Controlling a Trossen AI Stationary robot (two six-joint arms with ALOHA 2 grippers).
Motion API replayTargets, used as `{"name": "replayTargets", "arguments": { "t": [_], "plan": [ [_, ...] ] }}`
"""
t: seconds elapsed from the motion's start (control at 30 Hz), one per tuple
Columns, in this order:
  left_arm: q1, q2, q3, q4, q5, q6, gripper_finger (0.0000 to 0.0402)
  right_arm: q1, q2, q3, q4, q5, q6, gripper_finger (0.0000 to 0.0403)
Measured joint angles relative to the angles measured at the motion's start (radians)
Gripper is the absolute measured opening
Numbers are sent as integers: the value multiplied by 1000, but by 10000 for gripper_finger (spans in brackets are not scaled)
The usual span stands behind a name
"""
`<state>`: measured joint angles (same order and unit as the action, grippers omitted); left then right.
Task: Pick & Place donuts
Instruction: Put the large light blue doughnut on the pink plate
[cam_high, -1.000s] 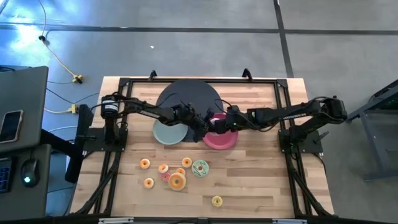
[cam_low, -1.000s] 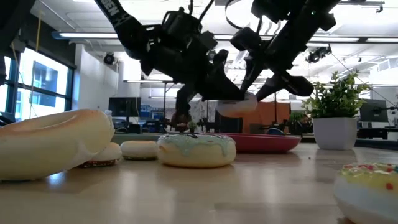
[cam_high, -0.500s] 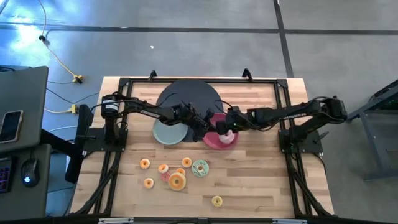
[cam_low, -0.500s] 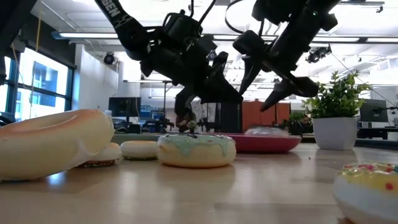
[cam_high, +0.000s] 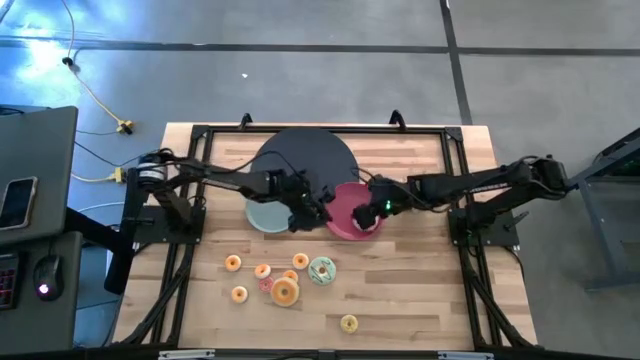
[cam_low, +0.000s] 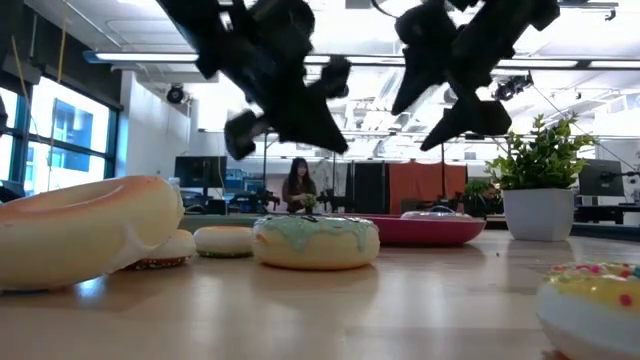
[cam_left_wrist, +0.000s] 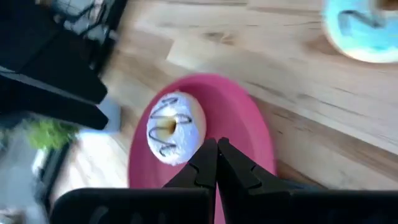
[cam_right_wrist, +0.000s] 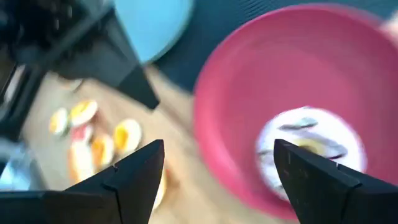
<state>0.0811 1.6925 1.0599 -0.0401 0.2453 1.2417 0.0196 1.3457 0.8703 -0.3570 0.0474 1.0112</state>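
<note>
A white-iced donut lies flat on the pink plate; the right wrist view shows it too. My right gripper hovers open above that plate, touching nothing. My left gripper is shut and empty, above the gap between the pink plate and the grey-green plate. A mint-green donut, an orange one and several tiny ones lie on the wood nearer the front edge.
A black round disc lies behind the two plates. A single yellow donut lies near the front edge. A black frame rail borders the tabletop. In the low view both grippers hang high above the mint-green donut.
My right gripper has opened and let go of the white-iced donut, which has dropped onto the pink plate. It has then risen and drawn back a little toward the table's right edge. My left gripper, still shut, has risen and drawn back toward the left.
</note>
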Motion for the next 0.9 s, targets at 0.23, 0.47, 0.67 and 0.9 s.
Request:
{"name": "replayTargets", "arguments": {
  "t": [0.23,0.47,0.67,0.9],
  "plan": [
    [-74,-156,-8,-187,-106,44,0,87,0,0,-32,17,82,293],
    [-143,-325,-8,-401,-279,53,0,179,0,0,4,7,130,292],
    [-206,-424,-8,-508,-402,-163,0,232,44,0,55,-66,67,284],
    [-353,-432,-13,-588,-520,-282,0,235,166,-1,198,-88,173,283]
  ]
}}
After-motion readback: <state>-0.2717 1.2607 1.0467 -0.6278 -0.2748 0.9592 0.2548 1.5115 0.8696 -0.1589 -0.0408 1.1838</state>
